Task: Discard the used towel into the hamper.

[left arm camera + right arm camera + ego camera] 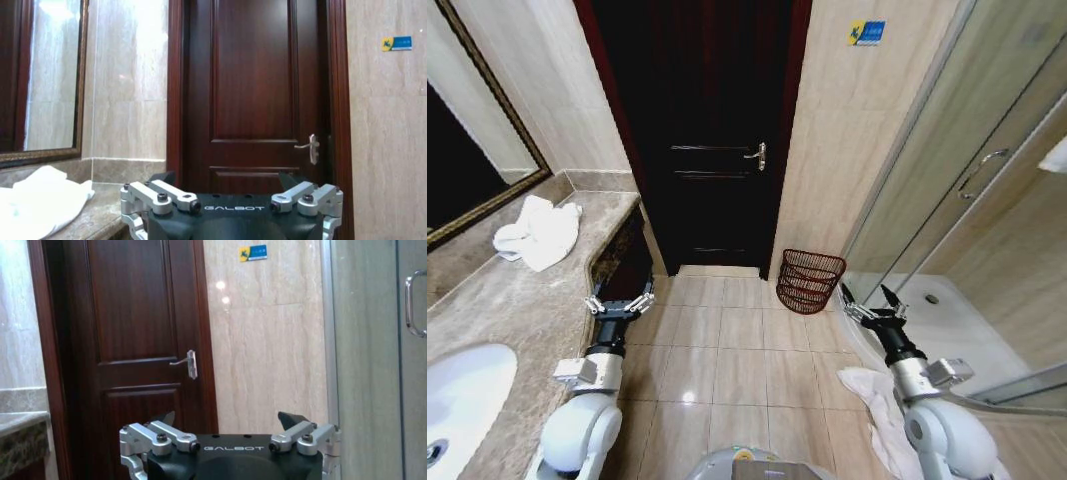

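1. The used towel (539,232), a crumpled white heap, lay on the marble counter (517,300) near its far end, just beside the wall under the dark-framed mirror (467,150); in the left wrist view its folds (37,205) rested at the counter's edge.
2. The hamper (810,280), a round red-brown basket of thin bars, stood upright on the tiled floor (717,350) against the beige wall, between the dark wooden door (702,130) and the glass shower enclosure (967,200), well apart from the towel.
3. The left hand (618,302) hung in the air just off the counter's front edge, over the floor, its fingers (157,192) spread apart and holding nothing.
4. The right hand (873,304) was raised near the shower's curved threshold, just beside the hamper but not touching it, its fingers (293,432) likewise spread and empty.
5. A second white cloth (872,405) lay crumpled on the floor under the right arm; it looked like a towel or bath mat, though its far part was hidden by the arm.
6. A white basin (462,395) was sunk into the counter's near end.
7. The door had a metal lever handle (757,154), and a small blue and yellow sign (865,32) was fixed high on the wall to its right.
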You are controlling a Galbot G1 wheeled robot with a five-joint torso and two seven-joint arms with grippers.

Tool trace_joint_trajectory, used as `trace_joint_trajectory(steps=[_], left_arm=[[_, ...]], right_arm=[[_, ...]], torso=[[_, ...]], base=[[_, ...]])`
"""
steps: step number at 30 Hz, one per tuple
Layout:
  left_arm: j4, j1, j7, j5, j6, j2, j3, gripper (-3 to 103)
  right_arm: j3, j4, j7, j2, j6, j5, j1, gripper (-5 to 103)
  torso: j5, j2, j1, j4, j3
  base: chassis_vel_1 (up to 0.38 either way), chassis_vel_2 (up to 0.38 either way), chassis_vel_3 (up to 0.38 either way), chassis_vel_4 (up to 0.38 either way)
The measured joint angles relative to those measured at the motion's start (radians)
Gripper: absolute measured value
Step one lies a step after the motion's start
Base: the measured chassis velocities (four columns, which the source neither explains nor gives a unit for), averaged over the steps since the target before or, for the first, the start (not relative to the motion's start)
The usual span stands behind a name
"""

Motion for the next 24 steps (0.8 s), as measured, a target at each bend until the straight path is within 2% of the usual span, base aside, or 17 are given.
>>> trace_joint_trajectory(steps=[9, 14, 24], left_arm=[[0.002, -0.009, -0.003, -0.005, 0.006, -0.004, -0.001, 100], [0.004, -0.013, -0.002, 0.002, 0.006, -0.009, 0.006, 100], [-0.015, -0.014, 0.016, -0.021, 0.015, -0.015, 0.012, 100]], right_arm=[[-0.010, -0.022, -0.001, -0.006, -0.001, -0.015, 0.020, 100], [-0.006, -0.020, -0.026, -0.009, 0.000, 0.018, 0.016, 100], [-0.005, -0.021, -0.027, -0.010, 0.007, 0.013, 0.015, 100]], torso=[[0.0000, 0.000, 0.000, 0.0000, 0.000], [0.0000, 0.000, 0.000, 0.0000, 0.000], [0.0000, 0.000, 0.000, 0.0000, 0.000]], base=[[0.000, 0.000, 0.000, 0.000], [0.000, 0.000, 0.000, 0.000], [0.000, 0.000, 0.000, 0.000]])
